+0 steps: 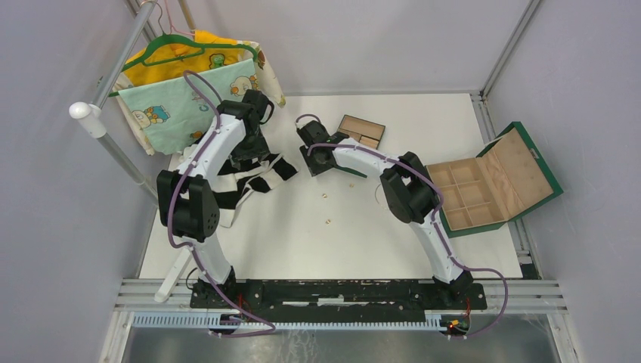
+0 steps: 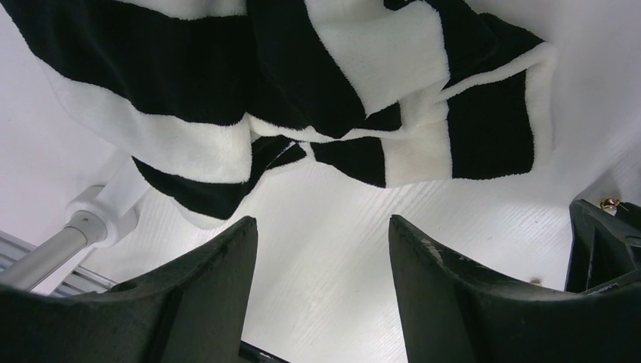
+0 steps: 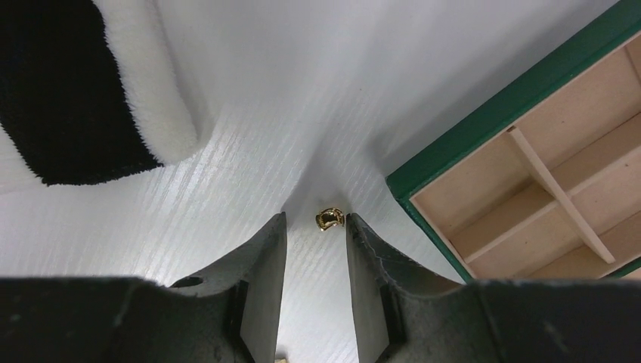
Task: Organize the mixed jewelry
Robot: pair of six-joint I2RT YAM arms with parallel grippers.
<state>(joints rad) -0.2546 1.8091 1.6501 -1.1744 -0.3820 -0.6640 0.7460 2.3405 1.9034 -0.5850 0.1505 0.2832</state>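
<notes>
Small gold-tan jewelry piece (image 3: 329, 218) on white tabletop (image 3: 249, 98), we log it between tips of right hand (image 3: 315, 219), jaws parted, not clamping, green-rimmed tan tray (image 3: 484, 125) beside, left hand (image 2: 321, 223) open near black-and-white striped cloth (image 2: 189, 68)

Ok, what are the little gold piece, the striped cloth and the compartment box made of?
Small shiny gold piece: probably polished metal, it glints. Black-and-white striped cloth: soft fleece-like fabric, fuzzy nap. Green-rimmed compartment box: matte pale wood or fibreboard inside, faint grain; the green rim's material is unclear.
</notes>
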